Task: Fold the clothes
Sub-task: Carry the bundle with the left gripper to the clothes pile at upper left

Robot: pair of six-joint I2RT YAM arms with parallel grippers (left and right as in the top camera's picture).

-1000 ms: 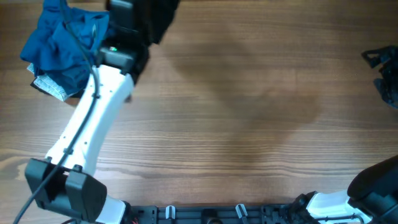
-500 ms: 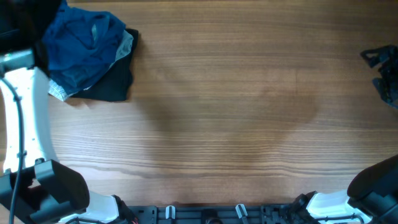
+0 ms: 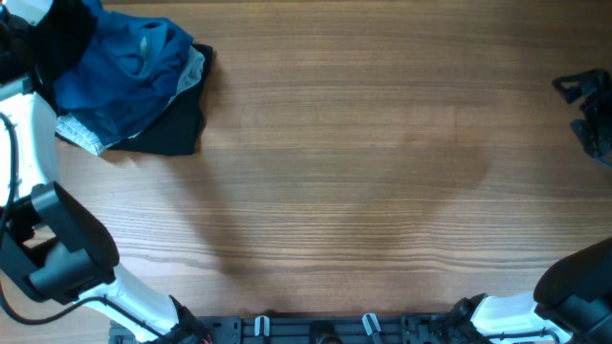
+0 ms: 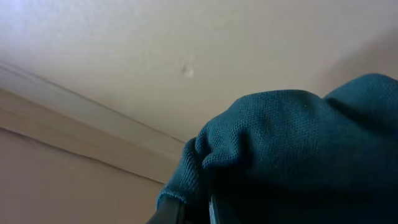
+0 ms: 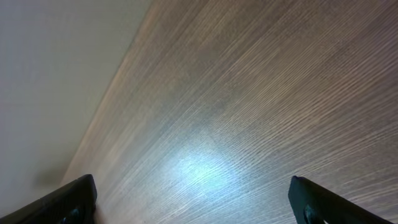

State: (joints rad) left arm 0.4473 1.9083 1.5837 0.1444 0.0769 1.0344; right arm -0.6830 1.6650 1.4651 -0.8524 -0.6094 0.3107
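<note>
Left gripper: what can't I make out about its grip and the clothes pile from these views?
- Left gripper jaws: in the left wrist view only their tips show, nearly shut on the blue garment. Overhead, the top-left corner cuts the gripper off.
- Black garment: overhead, mostly under the blue one; no logo shows.
- Grey garment: overhead, only an edge peeks out.

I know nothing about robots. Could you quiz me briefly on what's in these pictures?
1. True or false: the pile of clothes lies in the middle of the table.
2. Which colour lies on top of the pile? A) blue B) black C) grey
3. What does the right gripper hold?
Key: 1 false, it lies at the far left corner. 2 A, the blue garment. 3 nothing; its fingers stand open over bare wood.
</note>
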